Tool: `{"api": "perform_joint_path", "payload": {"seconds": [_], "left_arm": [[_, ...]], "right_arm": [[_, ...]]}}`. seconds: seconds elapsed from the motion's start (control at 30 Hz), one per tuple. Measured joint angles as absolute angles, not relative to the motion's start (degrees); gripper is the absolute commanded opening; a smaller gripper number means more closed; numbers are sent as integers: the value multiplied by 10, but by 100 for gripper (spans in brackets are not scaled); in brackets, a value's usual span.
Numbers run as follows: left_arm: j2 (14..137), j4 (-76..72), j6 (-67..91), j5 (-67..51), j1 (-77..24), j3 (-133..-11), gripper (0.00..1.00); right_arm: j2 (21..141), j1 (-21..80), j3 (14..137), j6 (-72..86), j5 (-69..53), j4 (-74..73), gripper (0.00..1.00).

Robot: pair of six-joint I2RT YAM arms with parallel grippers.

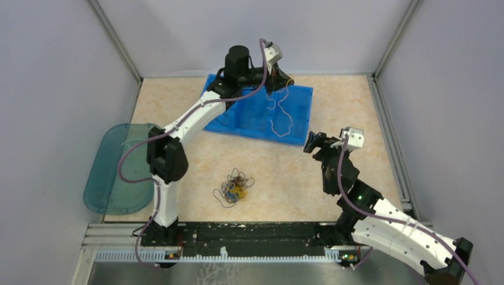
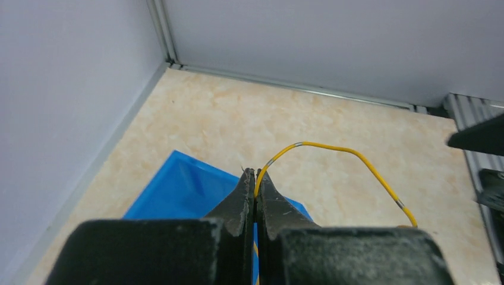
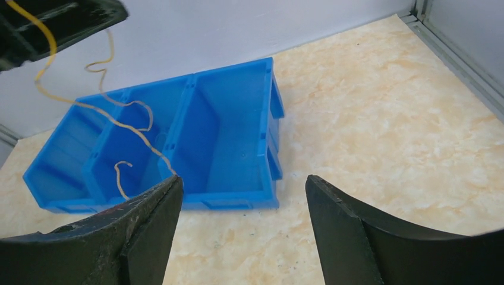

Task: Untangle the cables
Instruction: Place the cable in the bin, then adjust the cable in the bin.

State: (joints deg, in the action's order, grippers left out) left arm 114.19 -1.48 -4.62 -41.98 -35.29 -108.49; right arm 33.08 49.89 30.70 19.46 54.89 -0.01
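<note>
Left wrist view: left gripper [image 2: 256, 181] clenched on a single yellow cable [image 2: 333, 147], pinched right at the fingertips. The wire arcs up and away to the right. A corner of the blue bin [image 2: 184, 187] lies below.

Top view: the left arm reaches far over the bin, and the held cable dangles in curls above it. The rest of the cables [image 1: 235, 187], a knotted clump of black, blue and yellow, sit on the table [image 1: 285, 178] well apart from the bin, nearer the arm bases. The right gripper [image 1: 313, 142] hovers just beside the bin's right end.

Right wrist view: right jaws spread wide, nothing between them. The yellow cable hangs across the left and middle compartments; which one its loose end is in cannot be told.

Judgement: the step is dropping the freed wire. Best to lower until the curls settle inside one compartment, clear of the dividers, and only then let go. A high release risks the springy wire draping over a wall.
</note>
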Motion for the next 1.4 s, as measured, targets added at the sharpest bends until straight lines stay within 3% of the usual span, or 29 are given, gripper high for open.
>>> {"api": "perform_joint_path", "payload": {"seconds": [0.2,0.27,0.5,0.6,0.67,1.0,1.07,1.27,1.4], "left_arm": [[1277,-17,-79,-404,-354,-1221,2],[1302,-27,-94,-391,-354,-1231,8],[1350,-68,-145,-366,-360,-1229,52],[1352,-73,-163,-378,-361,-1228,83],[1352,-69,-179,-391,-362,-1228,92],[1306,17,-213,-424,-364,-1167,94],[1291,54,-214,-441,-364,-1173,100],[1243,206,-215,-497,-352,-1227,100],[1196,298,-217,-527,-309,-1230,100]], "right_arm": [[330,498,307,204,545,6,75],[326,498,307,206,546,7,75],[319,498,307,206,540,15,74],[320,498,307,207,533,17,74],[320,498,308,207,528,17,74],[335,497,329,223,517,0,74],[338,497,333,230,513,-4,75],[384,489,366,245,496,-34,71],[447,430,409,255,441,-39,71]]}}
